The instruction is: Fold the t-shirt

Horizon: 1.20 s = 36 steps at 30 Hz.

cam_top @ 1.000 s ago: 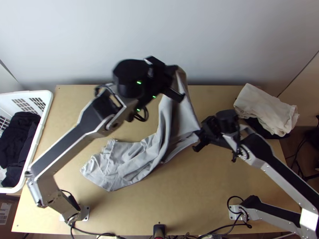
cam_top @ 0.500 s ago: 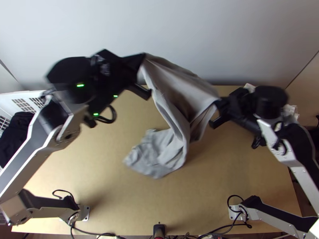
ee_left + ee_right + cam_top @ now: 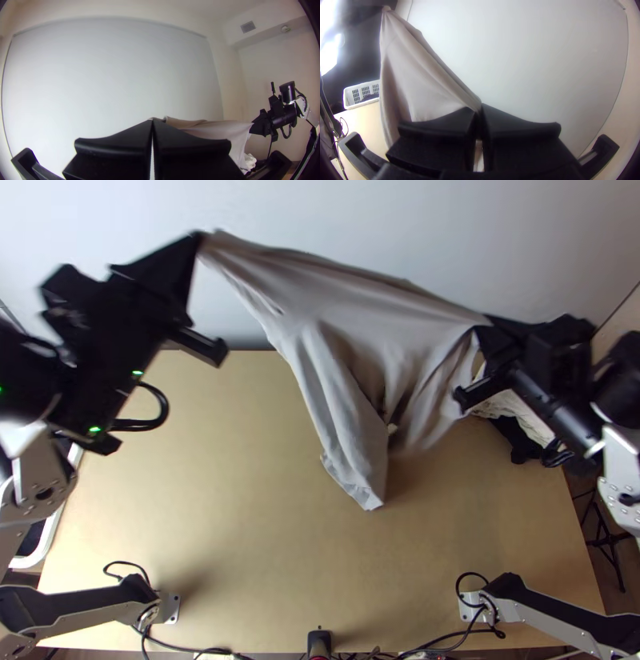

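In the top view, the t-shirt (image 3: 336, 308) hangs in loose folds over the counter (image 3: 240, 556), stretched between the left gripper (image 3: 200, 239) and right gripper (image 3: 485, 332), each pair of fingers clenched on its upper edge. The right wrist view catches the basket's (image 3: 350, 97) slotted side; the left wrist view, a wall vent (image 3: 248, 27).

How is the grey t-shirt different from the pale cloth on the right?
The t-shirt is grey, but the pale cloth is creamy white. The t-shirt is stretched between the left gripper and right gripper; the pale cloth lies by the table's far right corner. Both look creased.
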{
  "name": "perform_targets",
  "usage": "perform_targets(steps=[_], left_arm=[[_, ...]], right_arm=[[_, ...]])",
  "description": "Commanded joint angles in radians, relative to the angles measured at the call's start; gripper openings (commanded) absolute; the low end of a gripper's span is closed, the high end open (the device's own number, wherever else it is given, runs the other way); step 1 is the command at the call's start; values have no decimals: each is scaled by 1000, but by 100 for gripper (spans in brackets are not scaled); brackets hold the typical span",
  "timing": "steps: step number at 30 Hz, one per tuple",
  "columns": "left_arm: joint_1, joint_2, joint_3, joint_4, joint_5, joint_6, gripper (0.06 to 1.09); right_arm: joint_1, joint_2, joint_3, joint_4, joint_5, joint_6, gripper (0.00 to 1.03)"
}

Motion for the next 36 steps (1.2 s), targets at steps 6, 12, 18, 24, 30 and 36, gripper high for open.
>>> perform_targets(steps=[6, 12, 18, 24, 30, 36], left_arm=[[8, -128, 0, 101, -43, 99, 9], [51, -193, 5, 99, -66, 139, 9], [146, -247, 8, 101, -77, 140, 9], [186, -253, -26, 101, -77, 140, 9], [187, -218, -196, 222, -29, 139, 9], [201, -86, -325, 389, 23, 126, 9]], right_arm=[[105, 18, 200, 124, 45, -92, 3], [213, 81, 268, 149, 57, -144, 3], [344, 133, 291, 183, 80, -219, 3], [384, 178, 292, 179, 88, -204, 3], [376, 167, 167, 178, 86, -181, 3], [296, 127, -8, 184, 77, -156, 3]])
